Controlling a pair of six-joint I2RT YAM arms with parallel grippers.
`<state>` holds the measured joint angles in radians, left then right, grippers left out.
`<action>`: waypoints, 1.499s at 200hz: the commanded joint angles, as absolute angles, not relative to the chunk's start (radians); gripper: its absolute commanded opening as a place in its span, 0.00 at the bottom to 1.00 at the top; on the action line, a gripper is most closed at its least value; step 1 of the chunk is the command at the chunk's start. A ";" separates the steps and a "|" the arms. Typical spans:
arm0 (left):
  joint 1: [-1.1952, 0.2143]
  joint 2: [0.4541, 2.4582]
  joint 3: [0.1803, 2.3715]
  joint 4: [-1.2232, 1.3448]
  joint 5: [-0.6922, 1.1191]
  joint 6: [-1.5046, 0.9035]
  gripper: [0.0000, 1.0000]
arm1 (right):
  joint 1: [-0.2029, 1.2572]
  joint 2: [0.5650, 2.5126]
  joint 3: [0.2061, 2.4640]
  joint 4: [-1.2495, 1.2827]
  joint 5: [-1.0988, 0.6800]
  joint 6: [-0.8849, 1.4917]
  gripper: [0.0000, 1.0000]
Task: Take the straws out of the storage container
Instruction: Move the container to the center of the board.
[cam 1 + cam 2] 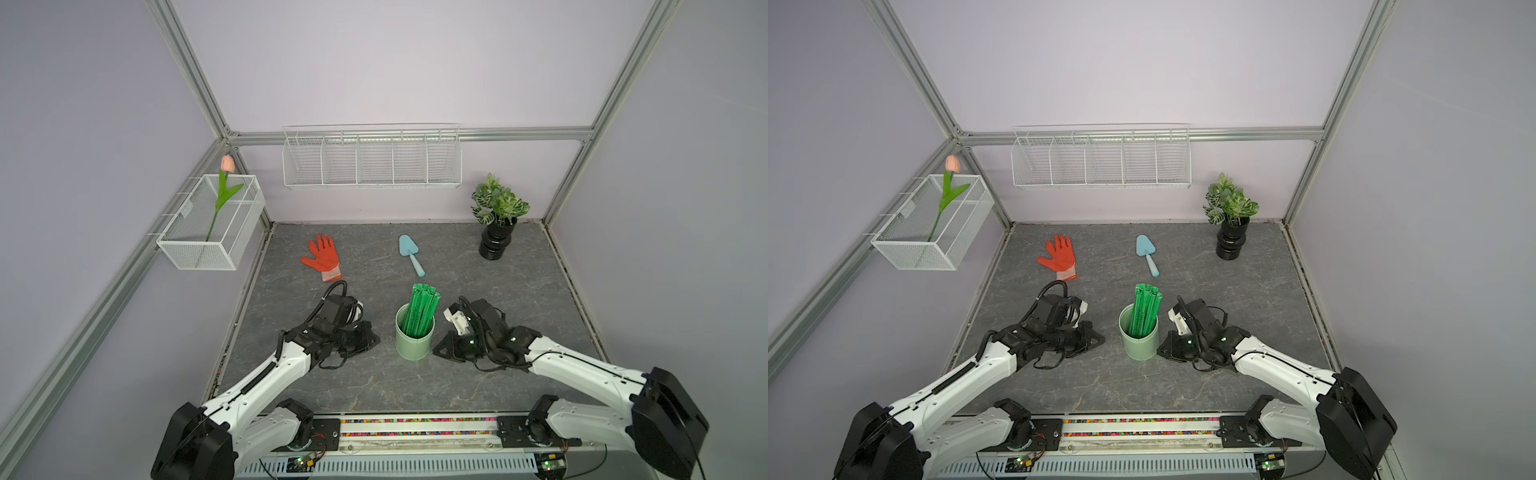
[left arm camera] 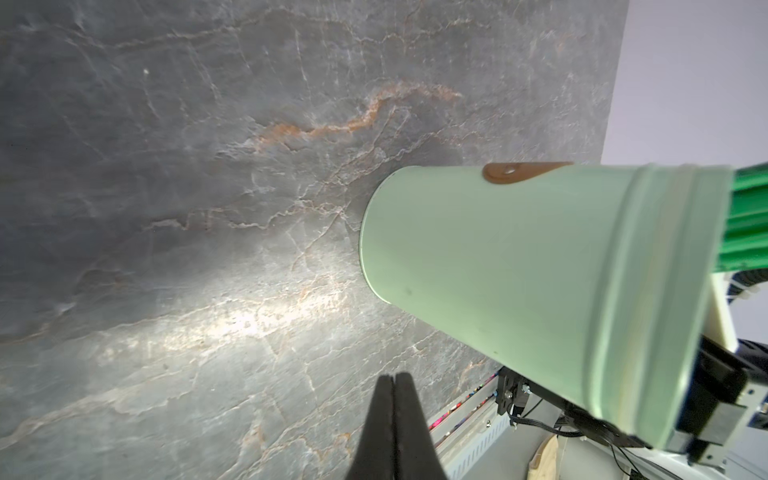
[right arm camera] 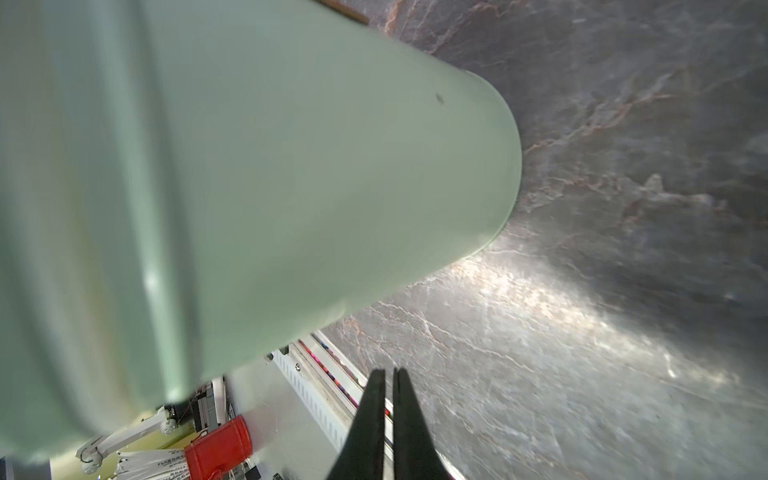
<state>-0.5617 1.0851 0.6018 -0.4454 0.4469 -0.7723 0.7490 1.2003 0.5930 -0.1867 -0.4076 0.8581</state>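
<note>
On the table (image 1: 374, 386), straws (image 1: 422, 309) in storage container (image 1: 413, 349), left pincer (image 2: 394, 378) and right pincer (image 3: 389, 372) closed, empty

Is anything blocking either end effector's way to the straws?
Nothing visible does. The left end effector and right end effector, both shut and empty, flank the storage container low beside its wall; the straws stand in it, their upper halves bare above the rim, open from above.

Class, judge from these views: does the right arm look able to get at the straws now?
Probably yes. The straws stick up above the cup with nothing over them, and the right gripper sits beside the cup. It is low and shut, so it must rise and open first.
</note>
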 commanded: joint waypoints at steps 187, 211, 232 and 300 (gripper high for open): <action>-0.683 1.417 0.754 -0.267 0.455 -0.792 0.00 | 0.600 1.559 0.852 -0.154 -0.583 0.721 0.12; -0.703 1.446 0.769 -0.253 0.449 -0.798 0.00 | 0.586 1.595 0.919 -0.205 -0.585 0.681 0.13; -0.703 1.441 0.770 -0.257 0.439 -0.803 0.00 | 0.579 1.600 0.942 -0.256 -0.558 0.652 0.15; -0.703 1.276 0.800 -0.447 0.289 -0.754 0.00 | 0.580 1.325 0.978 -0.577 -0.256 0.529 0.34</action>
